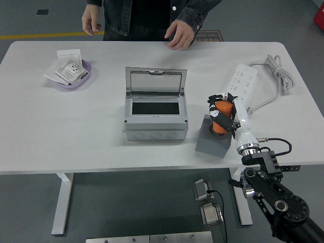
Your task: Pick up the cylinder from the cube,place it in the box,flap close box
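The right hand (221, 112) is reaching in from the lower right corner and is gripping the orange cylinder (220, 118), its black fingers (215, 114) wrapping around it. The cylinder is standing upright on top of the grey cube (214, 139), close to the near edge of the white table (76, 136); whether it is touching the cube or is just above it, I cannot tell. To the left of the cube the grey box (155, 110) is sitting with its flap (156, 81) standing open. A person is standing at the far side, one hand (178, 34) resting on the table edge.
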Motion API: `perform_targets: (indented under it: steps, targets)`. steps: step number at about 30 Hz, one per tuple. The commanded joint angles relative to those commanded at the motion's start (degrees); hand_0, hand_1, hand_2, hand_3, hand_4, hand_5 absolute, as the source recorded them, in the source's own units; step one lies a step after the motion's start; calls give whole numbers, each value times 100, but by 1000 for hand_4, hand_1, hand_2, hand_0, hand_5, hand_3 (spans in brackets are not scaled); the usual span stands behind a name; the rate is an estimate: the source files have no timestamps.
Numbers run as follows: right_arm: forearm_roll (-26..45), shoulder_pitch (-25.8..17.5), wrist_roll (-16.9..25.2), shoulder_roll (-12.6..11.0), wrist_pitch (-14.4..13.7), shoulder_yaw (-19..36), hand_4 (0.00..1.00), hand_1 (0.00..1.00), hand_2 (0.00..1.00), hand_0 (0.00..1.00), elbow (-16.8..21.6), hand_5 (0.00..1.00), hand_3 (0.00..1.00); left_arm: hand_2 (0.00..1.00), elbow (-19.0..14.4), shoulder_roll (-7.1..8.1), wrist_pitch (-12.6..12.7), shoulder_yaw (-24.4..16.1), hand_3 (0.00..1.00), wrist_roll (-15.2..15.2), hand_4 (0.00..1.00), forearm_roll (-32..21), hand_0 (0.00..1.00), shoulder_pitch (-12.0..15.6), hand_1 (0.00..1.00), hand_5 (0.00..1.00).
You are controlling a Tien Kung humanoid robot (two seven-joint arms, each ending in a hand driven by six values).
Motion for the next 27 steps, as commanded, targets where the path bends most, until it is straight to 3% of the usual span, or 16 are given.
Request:
perform_targets:
  steps: [8, 9, 13, 14, 15, 19, 20, 26, 27]
  targets:
    - [-1036, 517, -593, -187, -250, -228, 60, 184, 509, 355, 119, 2, 484, 595, 0, 18, -2, -40, 645, 12, 722, 45, 654, -2, 665, 414]
    - [-1167, 586, -667, -198, -270, -277, 63, 166, 512, 244, 114, 2, 484, 596, 0, 20, 0, -44, 645, 12, 722, 48, 654, -2, 664, 414]
    - [-1628, 908, -965, -197, -412, -560, 63, 166, 512, 244, 48, 2, 484, 596, 0, 27, 4, -62, 645, 14, 722, 64, 654, -1, 664, 414]
    - [-1687, 988, -1024, -190, -466, -642, 63, 166, 512, 244, 18, 2, 484, 596, 0, 29, 4, -66, 645, 15, 722, 67, 654, 0, 664, 414]
    - [-1739, 1078, -1083, -178, -523, -737, 67, 134, 513, 64, -20, 2, 485, 596, 0, 32, 5, -71, 644, 15, 722, 73, 654, 0, 664, 414]
    - [-1861, 1421, -1290, -99, -642, -1147, 67, 134, 513, 64, -204, 2, 485, 596, 0, 44, 11, -92, 644, 16, 722, 99, 654, 4, 664, 414]
    - [-1878, 1481, -1325, -80, -652, -1231, 79, 99, 501, 2, -242, 2, 472, 597, 0, 47, 12, -97, 644, 16, 722, 103, 653, 5, 665, 414]
    - [-2000, 1852, -1584, 131, -681, -1790, 79, 99, 501, 2, -546, 2, 472, 597, 0, 66, 23, -115, 644, 21, 722, 108, 653, 8, 665, 414]
    - [-2025, 1910, -1635, 175, -682, -1881, 107, 64, 363, 2, -599, 16, 323, 597, -1, 67, 24, -118, 644, 23, 722, 111, 653, 10, 665, 414]
